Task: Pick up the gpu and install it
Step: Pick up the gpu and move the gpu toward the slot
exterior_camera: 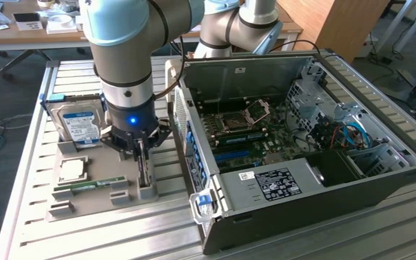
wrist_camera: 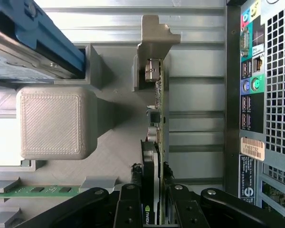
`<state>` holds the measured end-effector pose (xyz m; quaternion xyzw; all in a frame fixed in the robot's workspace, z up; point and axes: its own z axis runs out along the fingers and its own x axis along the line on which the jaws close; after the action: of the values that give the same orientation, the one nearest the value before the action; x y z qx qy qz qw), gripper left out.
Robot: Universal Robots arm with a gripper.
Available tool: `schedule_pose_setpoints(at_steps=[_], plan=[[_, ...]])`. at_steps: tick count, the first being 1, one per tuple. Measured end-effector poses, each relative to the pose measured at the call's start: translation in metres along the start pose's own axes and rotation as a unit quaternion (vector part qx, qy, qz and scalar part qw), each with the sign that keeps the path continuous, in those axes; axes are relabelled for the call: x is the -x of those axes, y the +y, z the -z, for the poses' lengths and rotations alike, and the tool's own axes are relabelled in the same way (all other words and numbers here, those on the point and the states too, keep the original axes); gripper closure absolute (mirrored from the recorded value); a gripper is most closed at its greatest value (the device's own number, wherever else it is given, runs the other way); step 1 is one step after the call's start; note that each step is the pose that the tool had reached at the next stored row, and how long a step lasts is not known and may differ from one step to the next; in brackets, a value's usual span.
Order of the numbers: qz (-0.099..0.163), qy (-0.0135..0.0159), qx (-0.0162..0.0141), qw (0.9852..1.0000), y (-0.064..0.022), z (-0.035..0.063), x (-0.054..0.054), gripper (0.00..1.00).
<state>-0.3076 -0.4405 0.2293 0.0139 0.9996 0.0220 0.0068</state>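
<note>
The gpu (exterior_camera: 143, 170) stands edge-on in a slot of the grey holder tray (exterior_camera: 99, 162), its pale metal bracket end (wrist_camera: 154, 38) away from the wrist. My gripper (exterior_camera: 141, 146) is straight above it. In the wrist view the gripper (wrist_camera: 152, 194) straddles the card (wrist_camera: 157, 109), with a black finger (wrist_camera: 132, 202) pressed against each face of the board. The card still sits in its holder. The open computer case (exterior_camera: 302, 135) lies just to the exterior view's right of the tray, motherboard (exterior_camera: 244, 130) exposed.
A silver hard drive with a blue label (exterior_camera: 78, 122) stands upright in the tray behind the arm. A green memory stick (exterior_camera: 85, 188) and a square chip (exterior_camera: 73, 169) lie in the tray too. The case's rear port panel (wrist_camera: 256, 95) is close beside the card.
</note>
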Motion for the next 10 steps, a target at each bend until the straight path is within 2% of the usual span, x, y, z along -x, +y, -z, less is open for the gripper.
schedule_pose_setpoints(at_steps=[4,10], plan=[[0.0,-0.0001,0.0,1.0,0.0001,0.0009,0.0,0.73],[0.0,0.0,-0.0001,1.0,0.0006,0.0137,0.0,0.73]])
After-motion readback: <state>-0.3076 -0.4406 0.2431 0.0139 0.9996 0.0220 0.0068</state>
